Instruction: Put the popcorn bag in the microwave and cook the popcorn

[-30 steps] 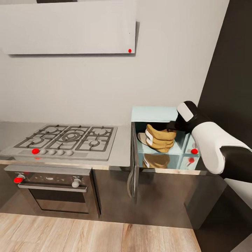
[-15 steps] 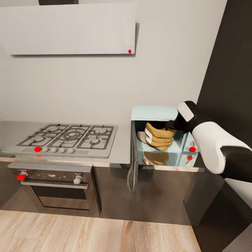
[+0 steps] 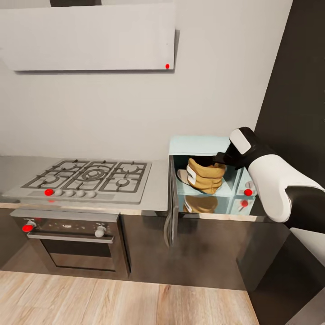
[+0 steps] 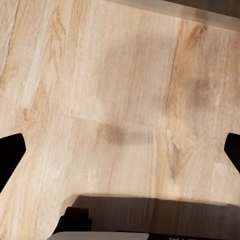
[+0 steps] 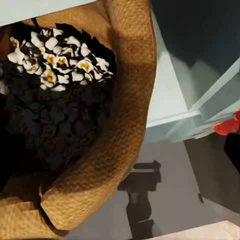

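While the popcorn bag [image 3: 204, 176] sits inside the open microwave [image 3: 198, 147] on the countertop [image 3: 158, 192], the right gripper [image 3: 216, 159] reaches its rim, its grasp impossible to tell.

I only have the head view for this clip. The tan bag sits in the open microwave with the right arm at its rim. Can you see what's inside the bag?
Observer: Yes. The right wrist view looks down into the popcorn bag. White popped popcorn with yellowish centres shows in the lit part, and the rest of the inside is in dark shadow.
Operator: And the left gripper, open or shut?
Observer: Open. In the left wrist view the left gripper has its dark fingers wide apart with nothing between them, over the pale wood floor.
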